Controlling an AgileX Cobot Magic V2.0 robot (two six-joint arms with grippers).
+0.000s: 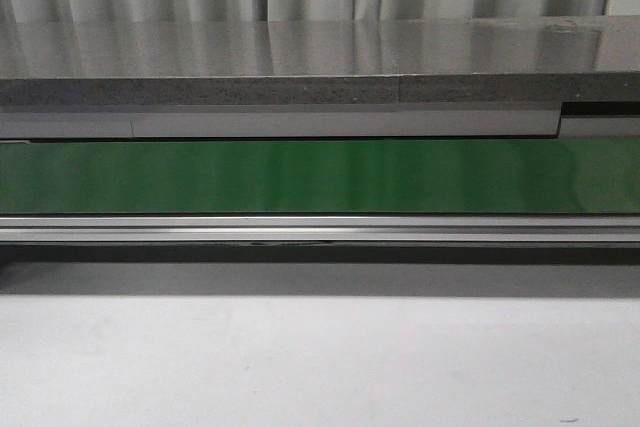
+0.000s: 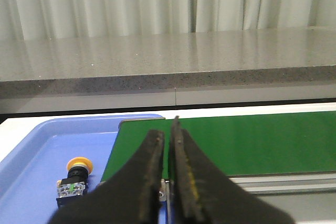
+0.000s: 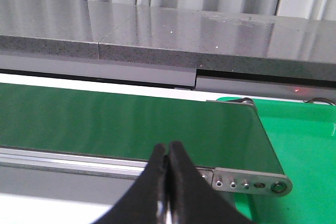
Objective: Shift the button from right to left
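The button [image 2: 77,177] lay in the blue tray [image 2: 31,153], just beside the end of the green conveyor belt [image 2: 247,142], its orange-yellow cap pointing away from the camera and its dark body nearer. It rested on the tray floor, apart from the tray's rim and touched by nothing. The left gripper [image 2: 168,134] hung above the belt's end, near the tray's edge and clear of the button; its jaws stood almost together with only a thin slit between them, holding nothing. The right gripper [image 3: 167,148] hovered over the belt's other end, near the grey roller bracket [image 3: 252,184] and the bright green tray [image 3: 299,145] beyond it; its jaws were pressed together and empty. In the front view only the belt [image 1: 320,175], the grey counter [image 1: 300,57] behind it and the pale table [image 1: 320,357] before it showed
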